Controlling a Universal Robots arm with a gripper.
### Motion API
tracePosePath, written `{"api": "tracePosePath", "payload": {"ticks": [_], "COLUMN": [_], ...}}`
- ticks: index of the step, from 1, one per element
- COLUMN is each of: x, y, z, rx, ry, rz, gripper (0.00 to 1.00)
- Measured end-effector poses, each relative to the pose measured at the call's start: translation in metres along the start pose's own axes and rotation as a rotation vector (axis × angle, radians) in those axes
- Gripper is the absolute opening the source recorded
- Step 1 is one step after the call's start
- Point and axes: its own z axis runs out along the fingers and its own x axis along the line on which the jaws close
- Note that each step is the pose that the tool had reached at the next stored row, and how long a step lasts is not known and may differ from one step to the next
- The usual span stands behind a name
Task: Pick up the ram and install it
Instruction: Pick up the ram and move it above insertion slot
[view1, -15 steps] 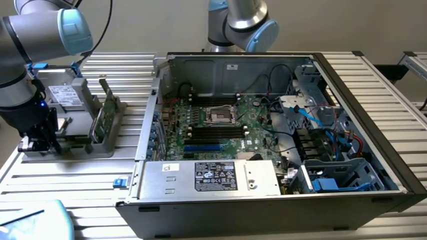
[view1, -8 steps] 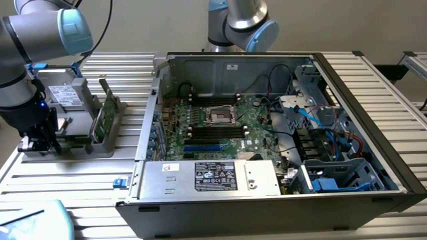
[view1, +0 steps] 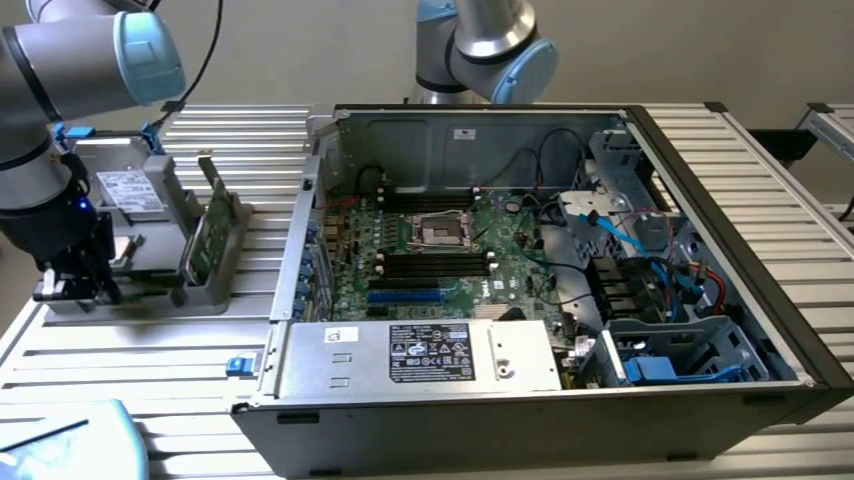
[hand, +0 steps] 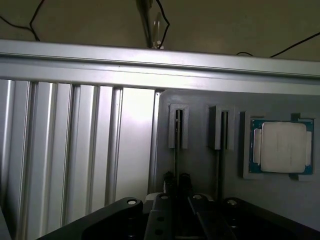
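1. At the exterior view's left, on the ribbed aluminium bench (view1: 247, 130), the grey robot arm with pale blue caps (view1: 54, 120) reaches down and its black pincer (view1: 78, 288) is low in the grey plastic parts holder (view1: 167, 298).
2. In the same holder, on the side nearer the case, a taller green expansion card with a metal bracket (view1: 207, 238) stands upright, apart from the pincer.
3. To the exterior view's right of the holder lies the open grey metal computer case (view1: 441, 130), its green motherboard (view1: 447, 250) facing up. Its long black memory slots sit beside the processor socket.
4. From the wrist view, we look straight down on the holder (hand: 197, 165) lying on the bench (hand: 75, 150).
5. There's the ram (hand: 176, 157), a long thin stick seen edge-on as a dark line, standing on edge in a raised slot guide of the holder.
6. The pincer (hand: 177, 181) is clamped on that ram: a dark fingertip (hand: 185, 180) sits on each side of the thin edge, drawn in against it.
7. A second thin stick (hand: 218, 165) stands in the neighbouring guide, parallel and apart.
8. Beyond that second stick, the square silver processor chip on its green-blue board (hand: 280, 146) rests flat in its own recess, well clear of the pincer.
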Motion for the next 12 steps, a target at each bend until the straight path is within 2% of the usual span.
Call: {"api": "tracePosePath", "payload": {"ticks": [12], "x": [0.0001], "y": [-0.0013], "z": [-0.0092], "rx": [-0.0023], "ry": [-0.0002], "rz": [0.002], "gripper": [0.15]}}
